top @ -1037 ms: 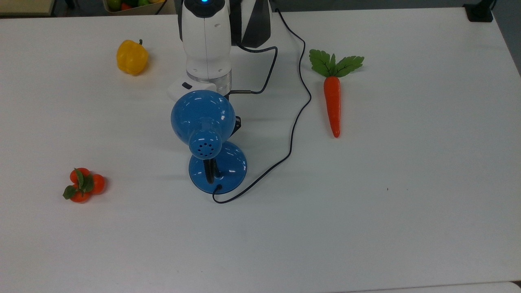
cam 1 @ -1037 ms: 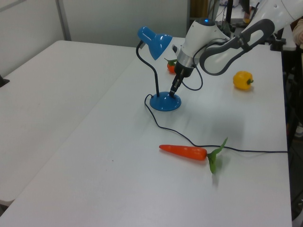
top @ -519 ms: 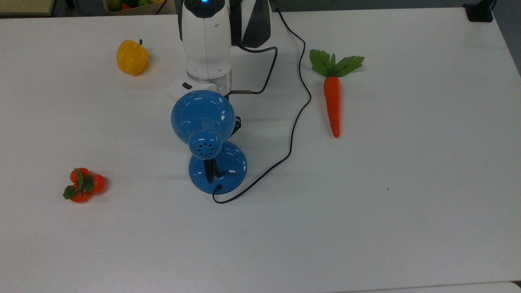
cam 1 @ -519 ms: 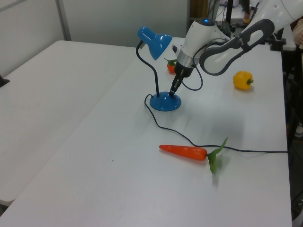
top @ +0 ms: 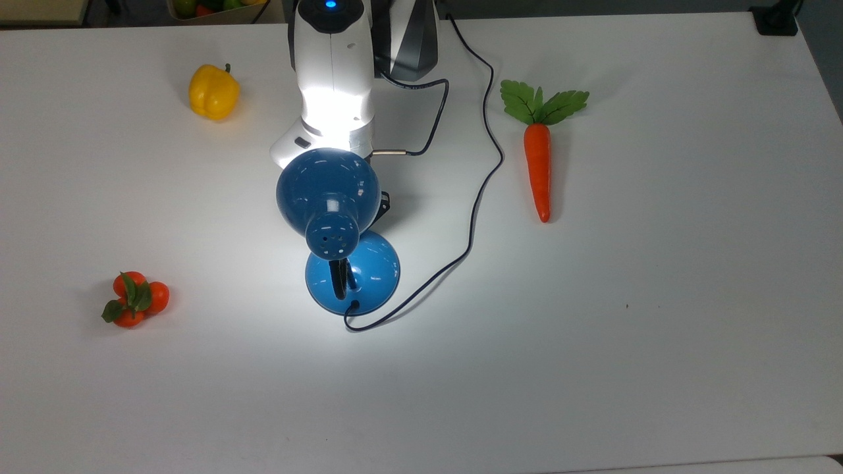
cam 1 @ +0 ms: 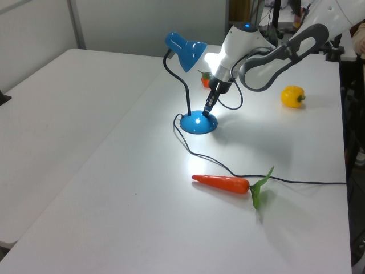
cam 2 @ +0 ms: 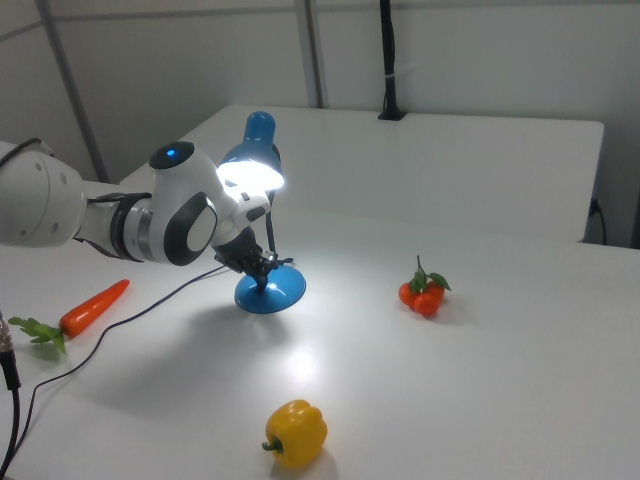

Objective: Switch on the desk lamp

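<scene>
Change: the desk lamp [top: 329, 197] was dark half a second ago and is now lit; arm and objects have not shifted.
Top view: lamp near the table [top: 658, 362] middle, shade hiding the gripper; carrot [top: 538, 164] right of the lamp, yellow pepper [top: 213, 92] far left, tomatoes [top: 135, 299] left.
Left view: gripper [cam 1: 209, 105] points down at the lamp's base, apparently pressing a switch; fingers closed.
Right view: bulb glows; task looks done.

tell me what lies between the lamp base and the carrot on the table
In the top view, the desk lamp's thin black cord runs across the white table between its base and the carrot.
</scene>
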